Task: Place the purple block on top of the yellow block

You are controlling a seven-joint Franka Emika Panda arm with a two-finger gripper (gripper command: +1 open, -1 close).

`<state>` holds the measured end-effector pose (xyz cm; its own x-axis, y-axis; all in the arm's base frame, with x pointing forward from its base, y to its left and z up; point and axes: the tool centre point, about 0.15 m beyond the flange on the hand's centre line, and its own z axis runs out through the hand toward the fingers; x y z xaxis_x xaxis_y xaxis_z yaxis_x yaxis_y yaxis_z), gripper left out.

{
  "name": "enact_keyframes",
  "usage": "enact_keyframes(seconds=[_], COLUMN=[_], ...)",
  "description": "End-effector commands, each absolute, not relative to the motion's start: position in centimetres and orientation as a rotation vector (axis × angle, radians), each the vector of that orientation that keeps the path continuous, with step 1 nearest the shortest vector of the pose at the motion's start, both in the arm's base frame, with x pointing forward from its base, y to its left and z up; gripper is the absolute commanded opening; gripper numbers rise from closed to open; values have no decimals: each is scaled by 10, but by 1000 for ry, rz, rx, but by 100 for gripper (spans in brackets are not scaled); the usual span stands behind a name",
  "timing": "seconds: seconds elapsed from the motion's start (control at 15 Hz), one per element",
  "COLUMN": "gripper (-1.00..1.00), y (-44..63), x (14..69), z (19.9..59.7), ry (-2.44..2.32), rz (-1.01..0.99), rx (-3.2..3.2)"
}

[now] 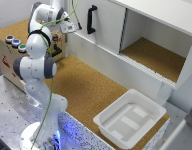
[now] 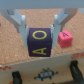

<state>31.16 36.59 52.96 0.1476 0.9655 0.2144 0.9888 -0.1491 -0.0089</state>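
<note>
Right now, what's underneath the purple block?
The purple block sits on no other block, between the gripper fingers. The purple block's top face is uncovered. A pink block lies far below it on the cork.

Gripper (image 2: 39, 31) has its fingers tight round the purple block (image 2: 39, 34), a pink block (image 2: 65, 38) on the cork far below, open cork beyond.

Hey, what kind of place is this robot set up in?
Probably a robotics lab test bench, not a real kitchen: a white robot arm bolted to a perforated metal table, a cork-covered worktop, and a mock white cabinet with an empty white plastic bin.
</note>
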Motion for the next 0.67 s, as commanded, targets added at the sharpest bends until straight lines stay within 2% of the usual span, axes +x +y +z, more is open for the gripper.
enact_keyframes(seconds=[0.0,0.6], gripper=[-100,-100], y=[439,503], x=[289,261], z=[550,518], ry=[-2116,-2283], rz=[-70,-77], rx=[-2112,-1928])
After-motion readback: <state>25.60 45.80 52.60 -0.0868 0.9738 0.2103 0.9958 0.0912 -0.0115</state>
